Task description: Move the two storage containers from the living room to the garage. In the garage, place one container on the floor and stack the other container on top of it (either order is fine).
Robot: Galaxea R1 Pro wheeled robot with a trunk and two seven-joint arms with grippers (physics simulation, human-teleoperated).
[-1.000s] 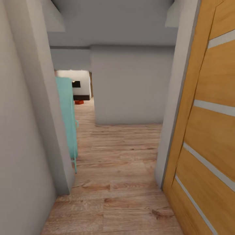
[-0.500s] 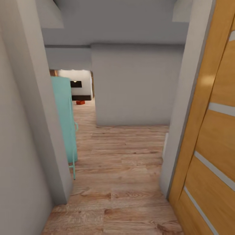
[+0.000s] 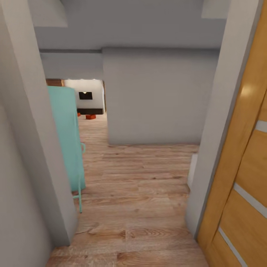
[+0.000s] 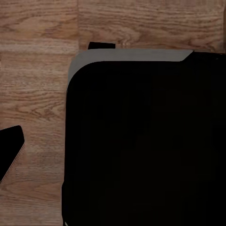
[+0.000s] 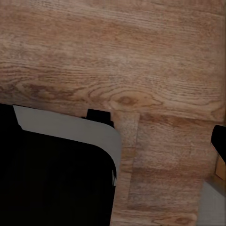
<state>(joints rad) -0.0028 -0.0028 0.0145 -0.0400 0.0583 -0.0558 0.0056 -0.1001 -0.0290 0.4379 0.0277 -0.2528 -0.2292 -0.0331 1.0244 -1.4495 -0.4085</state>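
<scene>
Far down the hallway in the head view, one orange-red storage container (image 3: 90, 116) sits on the pale wood-plank floor (image 3: 137, 193) of the living room, under a black wall TV (image 3: 85, 95). A sliver of a second orange-red container (image 3: 78, 114) peeks out beside the teal panel. In the left wrist view, my left gripper's fingertip (image 4: 9, 150) shows dark at the frame's edge above the planks. In the right wrist view, my right gripper's fingertip (image 5: 220, 141) likewise sits at the frame's edge. Both stand wide, with nothing between them.
I am in a narrow doorway between a grey wall (image 3: 26, 148) and a door jamb (image 3: 218, 148). An open wood door with pale stripes (image 3: 248, 167) is at the right. A teal panel on thin legs (image 3: 68, 137) juts from the left. A grey wall (image 3: 155, 96) blocks straight ahead. My black base (image 4: 146, 141) is below.
The camera has moved forward through the doorway, so the whole view has shifted. The door now sits farther right, more of the teal panel shows, and the second container's edge has come into sight.
</scene>
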